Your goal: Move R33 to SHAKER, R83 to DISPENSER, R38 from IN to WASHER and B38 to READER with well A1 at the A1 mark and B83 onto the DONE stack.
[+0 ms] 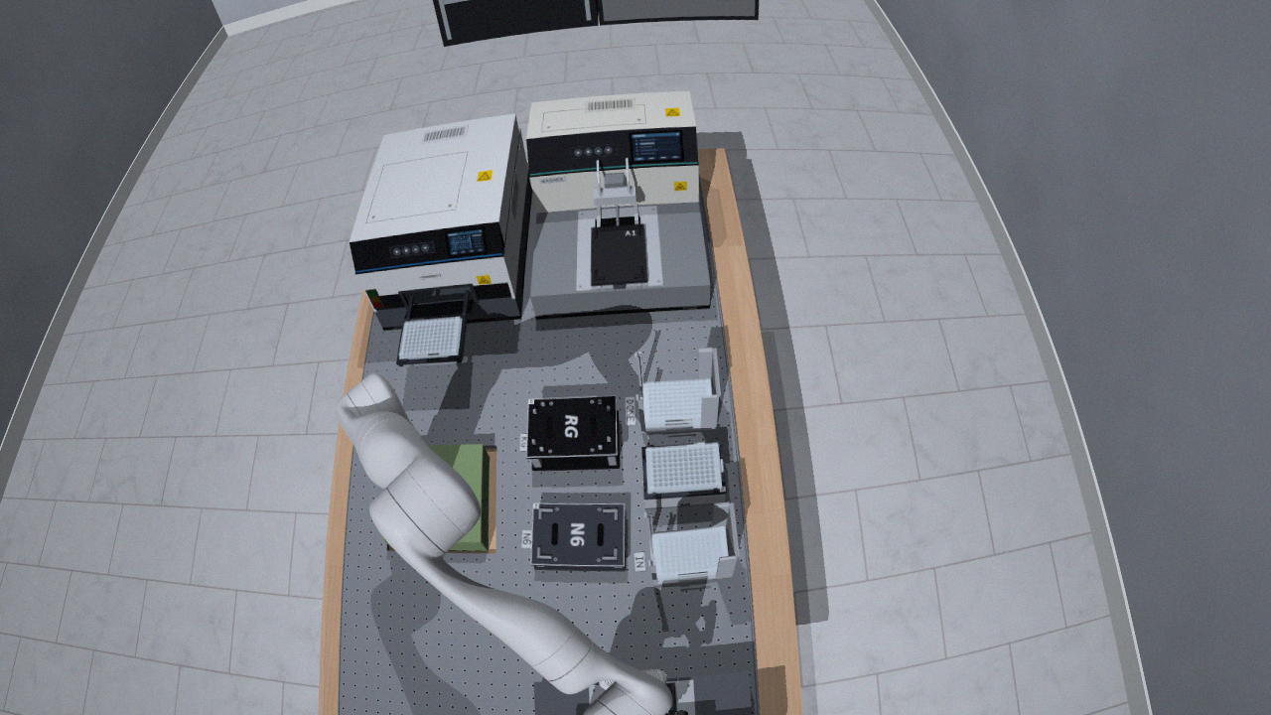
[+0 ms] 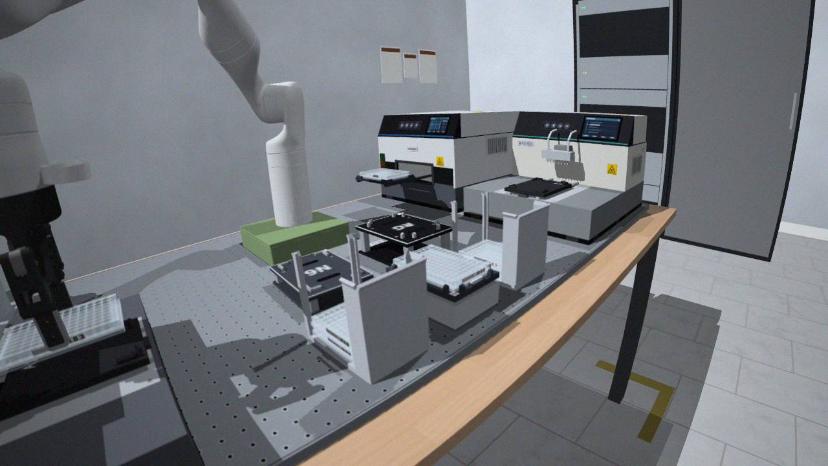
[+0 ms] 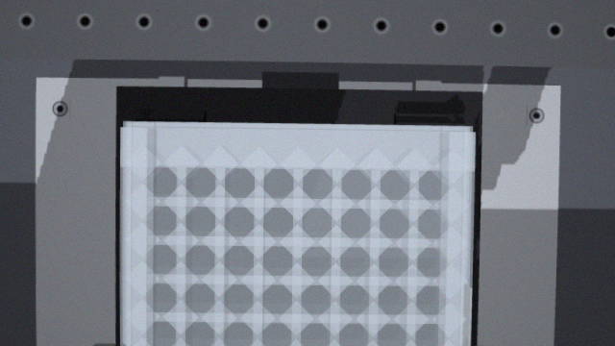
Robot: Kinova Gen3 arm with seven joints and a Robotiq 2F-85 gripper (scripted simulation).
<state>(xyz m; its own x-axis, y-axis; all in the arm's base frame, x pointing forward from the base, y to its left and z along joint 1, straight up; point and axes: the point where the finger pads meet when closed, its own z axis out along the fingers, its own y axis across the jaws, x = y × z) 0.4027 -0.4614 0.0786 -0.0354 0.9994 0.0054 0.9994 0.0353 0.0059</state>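
At the 6 o'clock end of the worktop (image 1: 399,657), seen from above, the pincer (image 2: 40,324) grasps a clear well plate (image 2: 92,318) by its two long sides, with the fingers set wide. The plate is low over the black nest of the DISPENSER (image 2: 87,362), touching it or almost touching; I cannot tell which. I judge it to be R83 (its label is too small to read surely), because the WASHER nest (image 1: 619,253) at 12 o'clock is bare.

To do this step well, I would check first that the plate is square to the nest. In the wrist view its short edge runs parallel to the dark frame, and a thin dark margin shows at 3 o'clock and at 9 o'clock – a good sign. The labelled end must lie at the A1 corner; that mark is hidden now. Then go down slowly until the plate lies flat inside the locators, release, and rise straight up, so that a finger does not drag the plate.

The arm (image 1: 417,506) stands on the green block (image 2: 289,232) at 9 o'clock, rises high, bends over and reaches toward 6 o'clock – the wrist points straight down.
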